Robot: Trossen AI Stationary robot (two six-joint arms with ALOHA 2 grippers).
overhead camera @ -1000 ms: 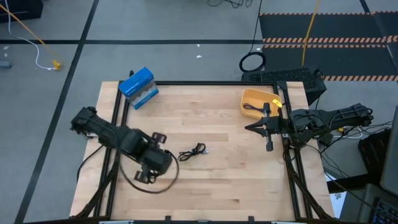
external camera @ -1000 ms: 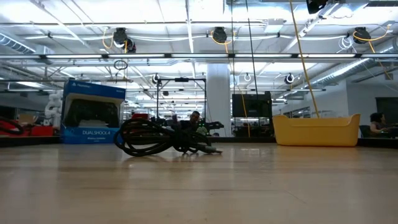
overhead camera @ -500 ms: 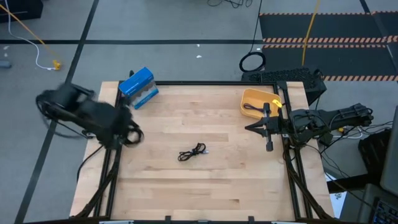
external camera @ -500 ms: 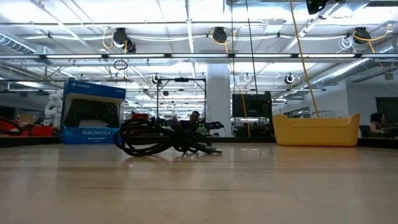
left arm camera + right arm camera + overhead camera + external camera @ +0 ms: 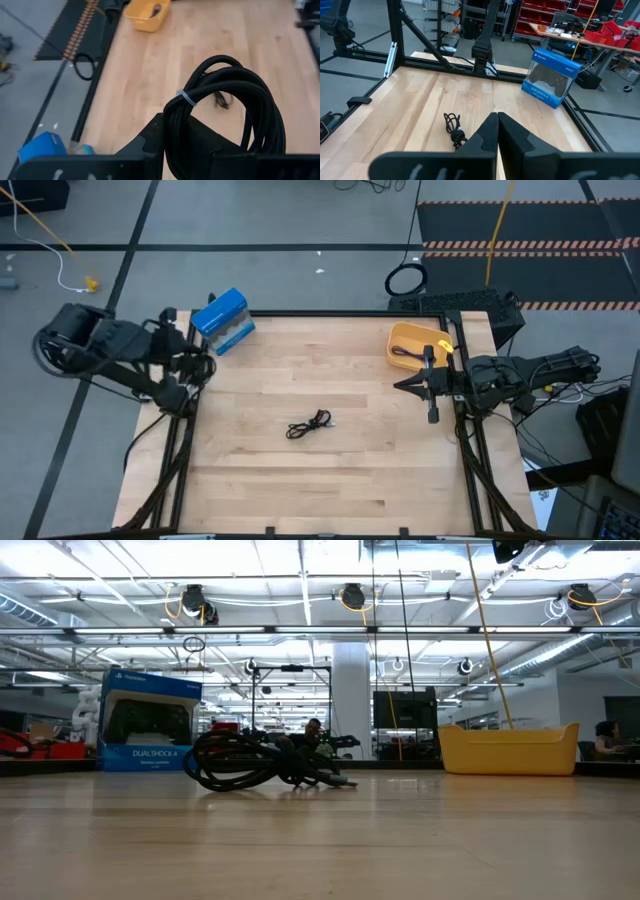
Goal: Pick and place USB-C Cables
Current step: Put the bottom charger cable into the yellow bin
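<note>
One black USB-C cable point(image 5: 308, 423) lies in a small loose coil on the wood near the table's middle, also seen in the low view point(image 5: 265, 760) and the right wrist view point(image 5: 454, 131). A bluish-purple cable point(image 5: 405, 352) lies inside the yellow bin point(image 5: 392, 340) at the far right. My left gripper point(image 5: 200, 365) hangs over the table's left edge, well clear of the black cable on the wood. In its wrist view a tied coil of black cable is held between its fingers. My right gripper point(image 5: 399, 384) is shut and holds nothing, just in front of the bin.
A blue boxed game controller point(image 5: 222, 320) stands at the far left corner, close to my left arm. A large black ring point(image 5: 405, 280) lies on the floor beyond the table. Bare wood surrounds the black cable on all sides.
My left arm has swung back from near the black cable to the table's left edge. It moved toward the far side, rising and turning as it went. The black cable on the wood has stayed where it was.
</note>
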